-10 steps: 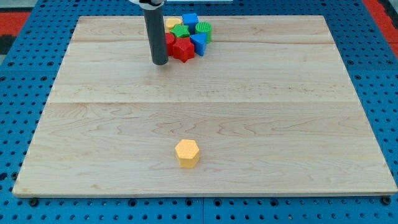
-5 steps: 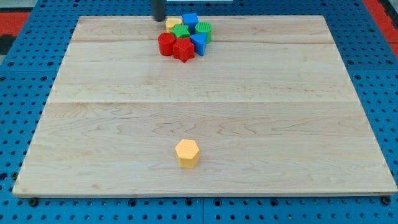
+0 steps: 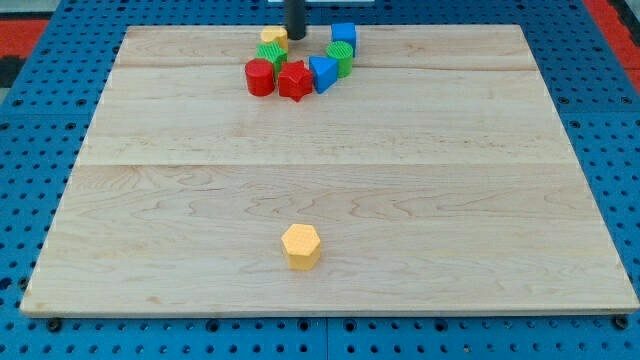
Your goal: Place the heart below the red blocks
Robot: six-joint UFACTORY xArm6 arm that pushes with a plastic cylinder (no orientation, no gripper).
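Note:
A cluster of blocks sits near the view's top edge of the wooden board (image 3: pixel 150 200). The yellow heart (image 3: pixel 273 36) is at the cluster's top left. A green block (image 3: pixel 270 53) lies just below it. The red cylinder (image 3: pixel 260 77) and the red star (image 3: pixel 295 80) sit side by side at the cluster's bottom. A blue block (image 3: pixel 322 72), a second green block (image 3: pixel 341 56) and a blue cube (image 3: pixel 344 35) lie to their right. My tip (image 3: pixel 296 37) stands inside the cluster, just right of the heart and left of the blue cube.
A yellow hexagon (image 3: pixel 301 246) lies alone near the view's bottom centre. Blue pegboard (image 3: pixel 30 150) surrounds the board.
My tip went from left of the red cylinder, round the view's top, into the cluster. The blue cube and a green block shifted right; the heart, other green block and red cylinder shifted left.

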